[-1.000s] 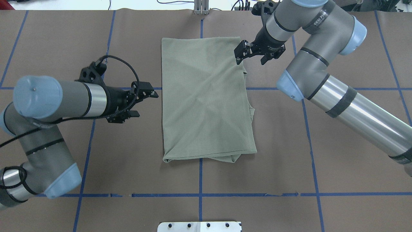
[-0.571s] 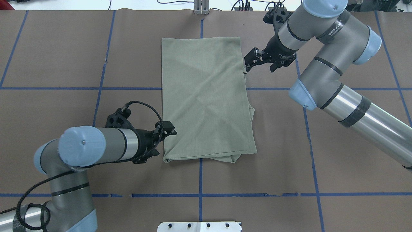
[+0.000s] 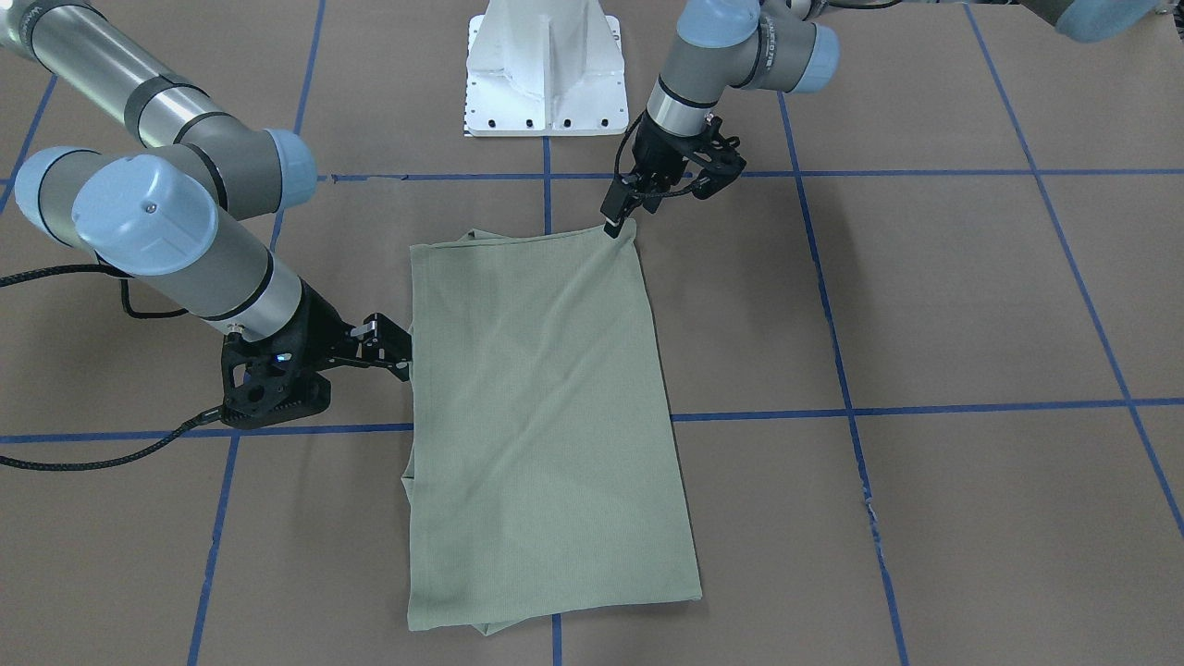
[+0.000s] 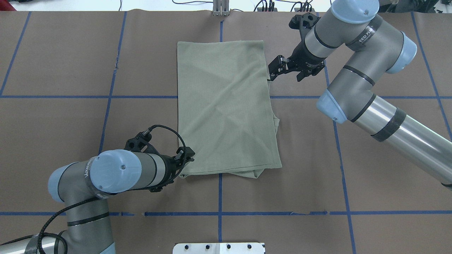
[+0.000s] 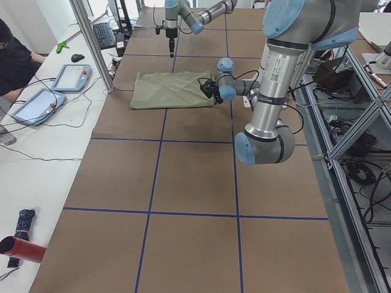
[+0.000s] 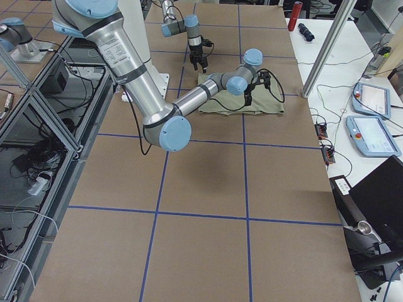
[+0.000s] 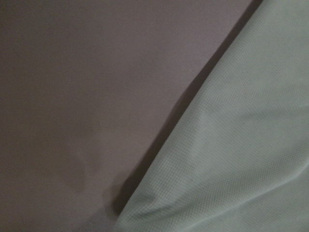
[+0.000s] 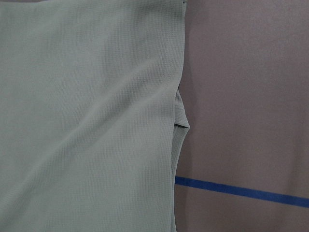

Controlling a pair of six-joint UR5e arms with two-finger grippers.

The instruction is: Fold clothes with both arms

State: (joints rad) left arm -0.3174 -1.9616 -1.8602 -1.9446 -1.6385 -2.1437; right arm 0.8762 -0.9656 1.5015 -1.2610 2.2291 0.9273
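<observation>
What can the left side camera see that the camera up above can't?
Only the left side view shows a person near two tablets. Only the overhead view shows a lower layer poking out at the right edge of the green shirt. Both show the shirt, left arm and right arm.

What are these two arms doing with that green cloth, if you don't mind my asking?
They are folding a shirt, which lies flat on the table, already folded into a long rectangle. The left gripper is at the shirt's corner nearest the robot on its left side. The right gripper, jaws open, sits at the shirt's right edge, towards its far end. No cloth looks lifted yet.
</observation>
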